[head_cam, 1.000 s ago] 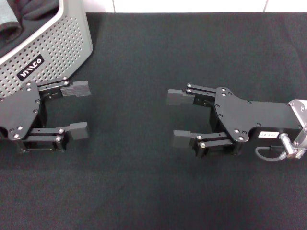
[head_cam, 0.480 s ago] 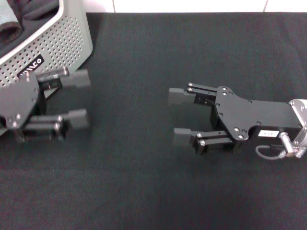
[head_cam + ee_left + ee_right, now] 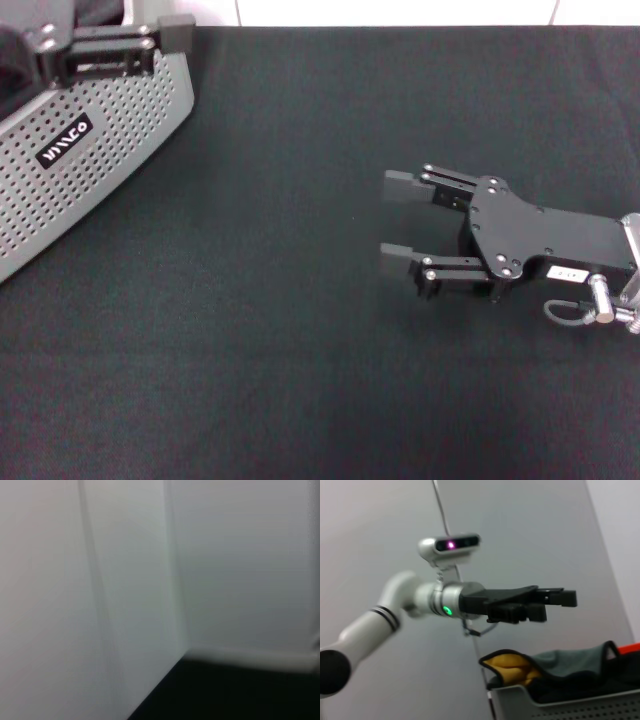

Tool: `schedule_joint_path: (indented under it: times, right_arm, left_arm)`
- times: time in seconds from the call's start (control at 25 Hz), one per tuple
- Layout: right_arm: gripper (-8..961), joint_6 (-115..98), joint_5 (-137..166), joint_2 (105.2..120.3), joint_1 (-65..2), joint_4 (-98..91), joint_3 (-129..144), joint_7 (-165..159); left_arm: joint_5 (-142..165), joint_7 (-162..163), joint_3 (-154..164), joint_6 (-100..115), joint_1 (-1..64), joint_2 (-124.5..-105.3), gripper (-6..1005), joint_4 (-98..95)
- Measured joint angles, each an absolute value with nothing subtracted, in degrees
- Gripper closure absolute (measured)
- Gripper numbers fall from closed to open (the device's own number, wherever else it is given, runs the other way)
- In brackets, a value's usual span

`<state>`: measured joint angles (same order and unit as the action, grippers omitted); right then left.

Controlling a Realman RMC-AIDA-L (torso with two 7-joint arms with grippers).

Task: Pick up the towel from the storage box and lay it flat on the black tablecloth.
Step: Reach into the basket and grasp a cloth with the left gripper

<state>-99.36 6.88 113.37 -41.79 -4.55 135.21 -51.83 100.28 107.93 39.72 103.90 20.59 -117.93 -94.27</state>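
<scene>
Head view, nearest first: black tablecloth [image 3: 300, 330] fills almost the whole frame. Right gripper [image 3: 392, 222] sits over it at about 3 o'clock, fingers pointing toward 9 o'clock, jaws parted a moderate gap, nothing between them. It hangs clear of the cloth.

Farther back at 10–11 o'clock: storage box [image 3: 90, 140], grey perforated wall with black label facing the camera, standing on the tablecloth. Left gripper [image 3: 165, 35] is at the box's far corner at 11 o'clock, cropped by the frame edge; only one finger with its pad shows here, so the opening can't be read from this view. Box contents are barely visible from the head, just a bit of dark fabric.

Right wrist view fills that in: the left gripper [image 3: 560, 604] hangs above the storage box [image 3: 570, 700], clear of what is inside. Its fingers [image 3: 565, 597] are seen edge-on, two pads wide apart, holding nothing. The towel [image 3: 512, 667] lies bunched in the box, yellow-orange folds bulging over the rim, grey side draped across the top next to them. Dark fabric sits under it and an orange-red bit shows at the box's far end.

Left wrist view: only pale wall [image 3: 100, 580] and a dark strip of tablecloth [image 3: 230, 695].
</scene>
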Motion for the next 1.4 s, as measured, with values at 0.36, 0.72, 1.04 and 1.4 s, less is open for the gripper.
schedule_joint_path:
  times: [0.36, 0.72, 1.04, 1.4]
  right_arm:
    - [150, -97.7, 6.9, 112.91, -37.3, -4.5, 131.8, -51.4]
    - [159, -95.3, 6.8, 112.8, -37.3, -4.4, 131.6, -51.7]
    - [166, -94.2, 6.9, 113.13, -37.9, -4.5, 131.6, -51.5]
    - [175, -94.1, 6.9, 113.27, -37.9, -4.5, 131.4, -51.4]
  left_arm:
    - [120.0, 117.5, 38.5, 103.8, 22.5, -113.53, 294, -116.5]
    - [131.7, 114.8, 36.4, 104.4, 19.4, -112.36, 297, -115.9]
    - [138.4, 113.6, 36.3, 104.4, 18.1, -112.69, 300, -115.9]
    - [144.0, 113.0, 36.5, 104.3, 18.0, -112.89, 304, -115.7]
